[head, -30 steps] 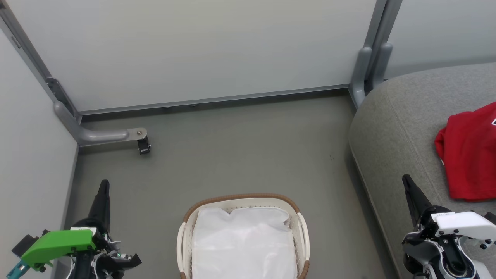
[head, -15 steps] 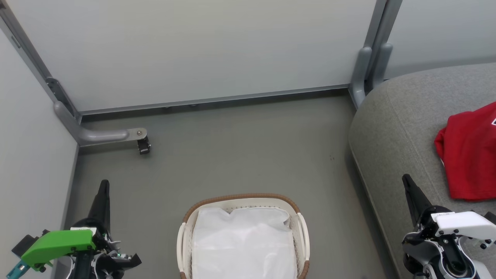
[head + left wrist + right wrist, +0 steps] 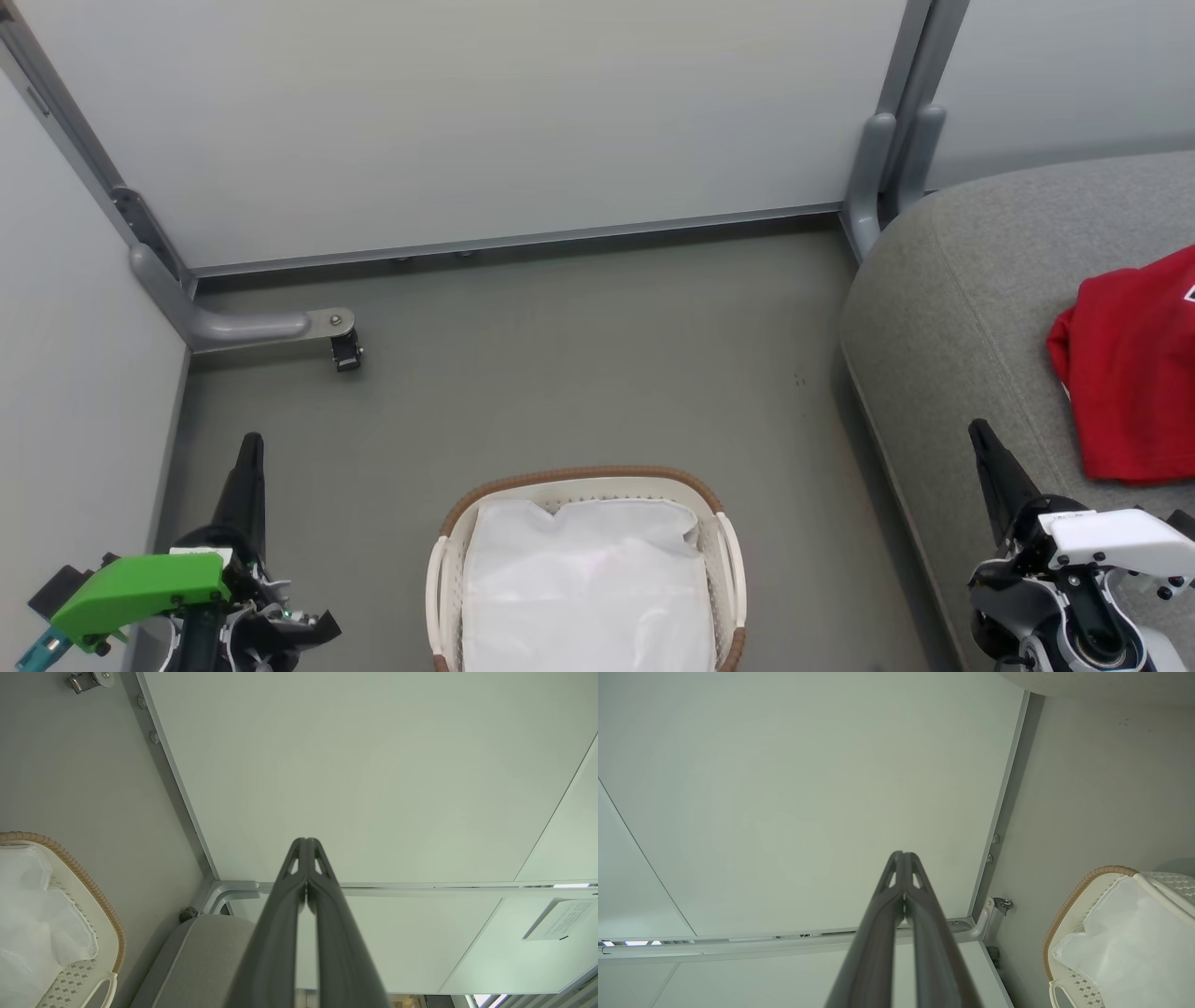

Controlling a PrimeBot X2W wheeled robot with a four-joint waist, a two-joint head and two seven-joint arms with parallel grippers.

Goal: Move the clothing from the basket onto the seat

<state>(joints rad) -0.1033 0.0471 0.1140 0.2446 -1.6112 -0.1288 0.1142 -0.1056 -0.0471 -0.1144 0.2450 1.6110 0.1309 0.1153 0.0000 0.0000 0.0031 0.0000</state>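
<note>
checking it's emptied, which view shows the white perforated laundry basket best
Head view: most of the white perforated laundry basket shows from above, white sheet inside. Each wrist view catches one end.

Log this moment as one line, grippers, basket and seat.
left gripper: jaws shut, empty | right gripper: jaws shut, empty | oval white perforated plastic basket: plain white sheet inside | bright red garment: on light grey fabric seat

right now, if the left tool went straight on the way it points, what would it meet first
Most likely the pale wall panel: the shut, empty left tool aims straight at it. The basket lies off to one side of that line. Depth is hard to judge.
</note>
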